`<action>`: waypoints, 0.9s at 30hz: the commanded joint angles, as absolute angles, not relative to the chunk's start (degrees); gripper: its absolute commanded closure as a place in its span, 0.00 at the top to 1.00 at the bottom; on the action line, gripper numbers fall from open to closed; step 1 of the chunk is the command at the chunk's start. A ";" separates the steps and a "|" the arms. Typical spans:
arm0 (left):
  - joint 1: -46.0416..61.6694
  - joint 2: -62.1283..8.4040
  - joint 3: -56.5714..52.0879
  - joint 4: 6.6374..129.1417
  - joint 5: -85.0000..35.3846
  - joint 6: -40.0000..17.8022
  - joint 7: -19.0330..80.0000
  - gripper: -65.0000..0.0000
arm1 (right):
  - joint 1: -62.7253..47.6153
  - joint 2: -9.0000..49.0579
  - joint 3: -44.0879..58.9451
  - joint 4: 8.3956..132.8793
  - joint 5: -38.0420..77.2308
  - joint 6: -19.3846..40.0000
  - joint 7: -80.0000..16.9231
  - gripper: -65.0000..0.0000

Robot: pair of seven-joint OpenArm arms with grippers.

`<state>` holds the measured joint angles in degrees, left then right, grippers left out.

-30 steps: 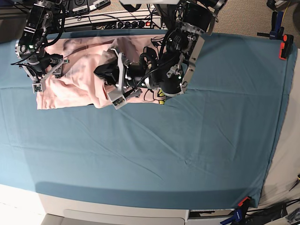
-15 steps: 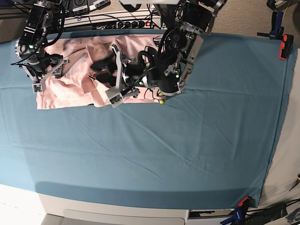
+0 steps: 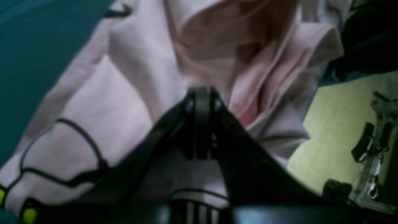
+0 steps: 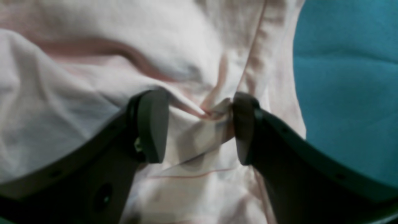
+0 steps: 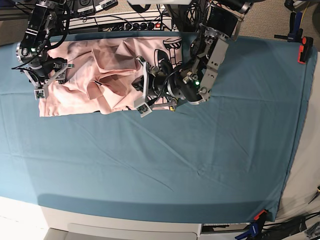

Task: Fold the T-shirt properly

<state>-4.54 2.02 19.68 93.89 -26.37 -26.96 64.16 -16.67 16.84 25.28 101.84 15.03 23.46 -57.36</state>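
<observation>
The pale pink T-shirt [image 5: 85, 75] lies crumpled at the back left of the teal cloth, its black-and-yellow print [image 5: 170, 47] showing near its right end. My left gripper [image 5: 140, 86] hovers over the shirt's right part. In the left wrist view this gripper [image 3: 202, 93] is shut, with nothing between its fingertips and rumpled folds of the T-shirt [image 3: 130, 62] beyond them. My right gripper [image 5: 50, 80] hovers over the shirt's left end. In the right wrist view it [image 4: 199, 124] stands open above a small ridge of the T-shirt [image 4: 93, 62].
The teal table cloth [image 5: 175, 160] covers most of the table. An orange clamp [image 5: 302, 50] grips its right edge, and another clamp [image 5: 257, 216] sits at the front right corner. A power strip with cables [image 5: 125, 22] runs behind the table's back edge.
My left gripper let go of the raised fold, which dropped back onto the shirt. It then moved down and to the right. The right arm has not moved.
</observation>
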 commanded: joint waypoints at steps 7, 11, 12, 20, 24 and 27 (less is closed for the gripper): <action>-1.10 3.36 21.28 94.89 -28.53 -26.76 62.94 0.00 | -16.14 17.78 25.61 102.48 15.42 23.05 -55.83 0.51; -0.47 4.16 26.09 94.89 -27.86 -26.11 61.82 0.00 | -16.16 17.76 25.61 102.45 15.40 23.05 -55.66 0.51; -0.49 4.49 27.68 94.89 -27.99 -25.26 61.17 0.00 | -16.16 17.76 25.61 102.48 15.40 23.05 -55.66 0.51; -1.80 8.56 31.40 94.89 -38.59 -31.16 61.04 0.00 | -16.19 17.78 25.61 102.48 15.38 23.05 -55.75 0.51; -3.77 8.69 28.18 94.89 -29.41 -26.22 60.75 0.00 | -16.19 17.78 25.61 102.45 15.38 23.05 -55.88 0.51; -4.64 7.90 25.96 94.89 -19.20 -22.15 59.81 0.00 | -16.16 17.78 25.61 102.48 15.40 23.03 -55.86 0.51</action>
